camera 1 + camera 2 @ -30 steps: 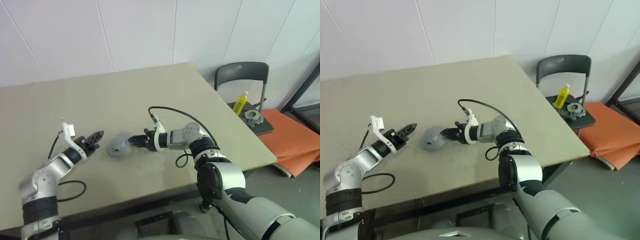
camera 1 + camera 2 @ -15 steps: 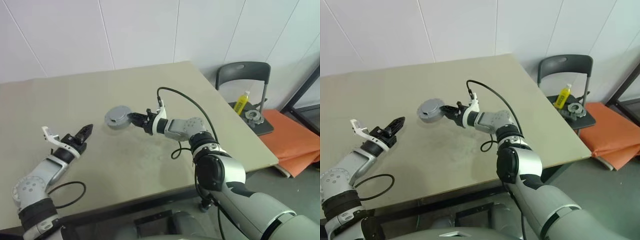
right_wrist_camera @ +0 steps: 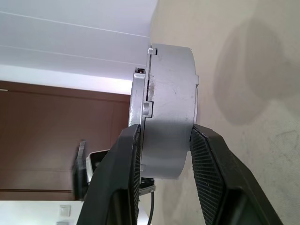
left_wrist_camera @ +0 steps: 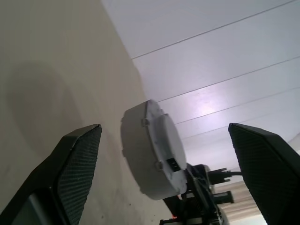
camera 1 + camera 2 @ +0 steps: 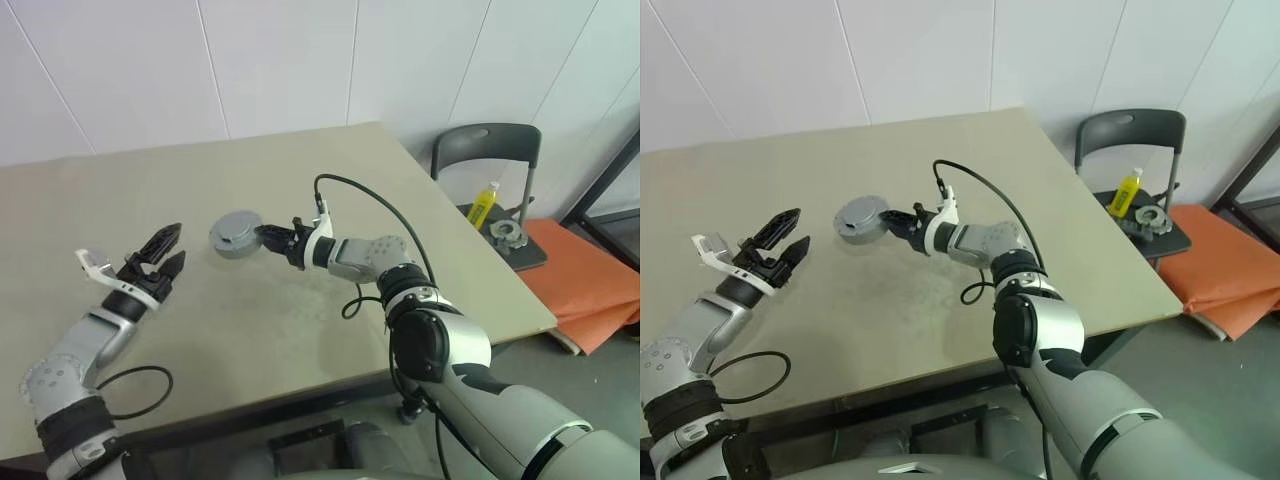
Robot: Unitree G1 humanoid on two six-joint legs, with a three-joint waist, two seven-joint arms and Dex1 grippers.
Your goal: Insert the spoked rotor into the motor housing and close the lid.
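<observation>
motor housing (image 5: pixel 238 233), its inside hidden, hangs above the surface (image 5: pixel 300 200), pinched by the right tool (image 5: pixel 268 238); left tool (image 5: pixel 165 252) spread, empty.

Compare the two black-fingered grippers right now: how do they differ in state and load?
The right gripper is shut on the grey round metal motor housing, held above the beige table; the left gripper is open and empty, apart from it. Both hover above the table, pointing toward the housing.
</observation>
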